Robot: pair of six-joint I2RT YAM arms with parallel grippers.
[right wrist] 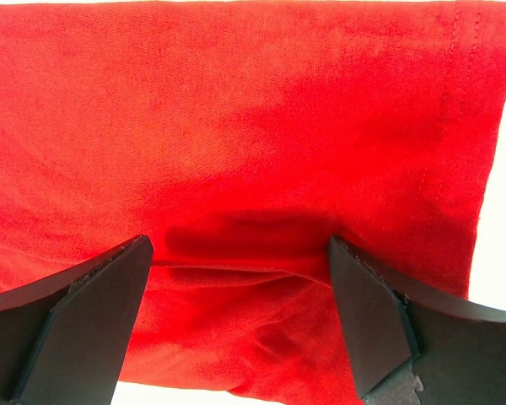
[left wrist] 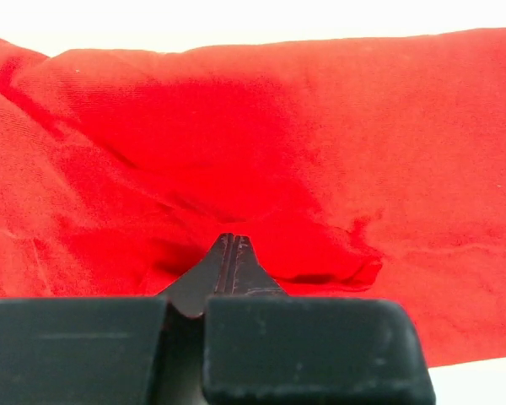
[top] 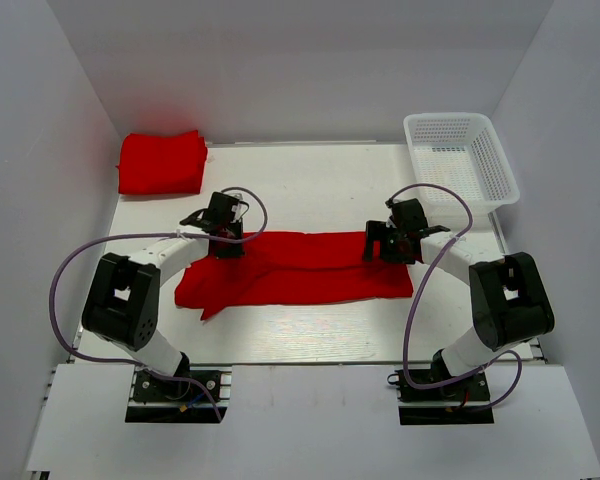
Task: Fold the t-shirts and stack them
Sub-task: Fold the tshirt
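A bright red t-shirt (top: 310, 270) lies folded into a long strip across the middle of the table. My left gripper (top: 227, 243) is at its far left edge. In the left wrist view the fingertips (left wrist: 228, 240) are pressed together at a pucker in the fabric (left wrist: 320, 126), which creases toward them. My right gripper (top: 388, 250) is over the strip's right end. In the right wrist view it (right wrist: 236, 261) is open, fingers wide apart, with a fold of red fabric (right wrist: 236, 126) lying between them. A second folded red t-shirt (top: 161, 162) sits at the far left corner.
A white plastic mesh basket (top: 460, 155) stands at the far right corner. White walls enclose the table on the left, back and right. Purple cables loop from both arms.
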